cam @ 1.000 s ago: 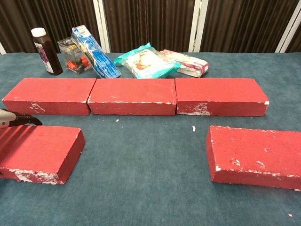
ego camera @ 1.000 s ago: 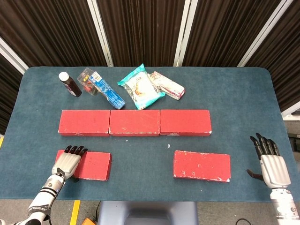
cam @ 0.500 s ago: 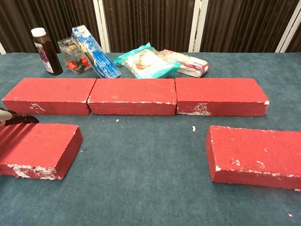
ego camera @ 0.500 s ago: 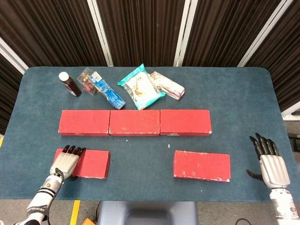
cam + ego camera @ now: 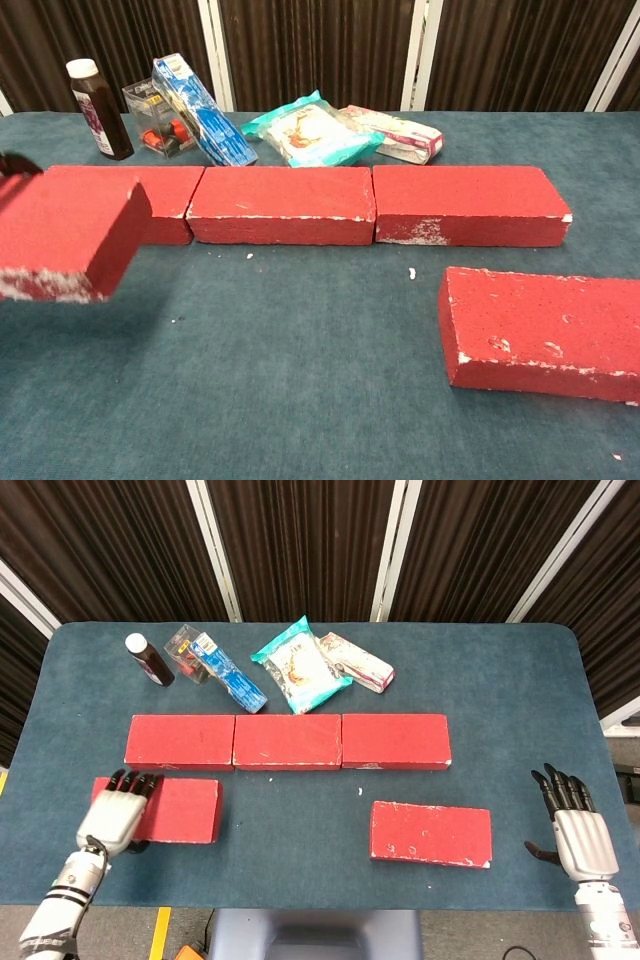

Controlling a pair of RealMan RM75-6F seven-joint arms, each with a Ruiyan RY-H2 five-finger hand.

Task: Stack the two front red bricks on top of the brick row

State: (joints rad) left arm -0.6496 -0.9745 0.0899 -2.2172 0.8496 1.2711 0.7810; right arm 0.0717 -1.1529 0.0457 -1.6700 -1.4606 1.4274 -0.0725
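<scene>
Three red bricks form a row [image 5: 287,741] [image 5: 285,204] across the middle of the blue table. My left hand [image 5: 113,817] grips the left end of the front left red brick [image 5: 172,809] [image 5: 62,235], which hangs lifted off the cloth, just in front of the row's left brick. Only dark fingertips [image 5: 14,161] of that hand show in the chest view. The front right red brick [image 5: 431,833] [image 5: 545,333] lies flat on the table. My right hand [image 5: 578,832] hovers open to its right, apart from it.
Behind the row lie a dark bottle [image 5: 148,660], a clear box with a blue carton [image 5: 216,667], a teal packet [image 5: 299,667] and a pink packet [image 5: 355,661]. Small white crumbs [image 5: 410,272] dot the cloth. The near table edge [image 5: 320,905] runs just below both hands.
My left hand has lifted the front left brick off the table and carried it leftward and toward the row. The right hand and right brick have stayed put.
</scene>
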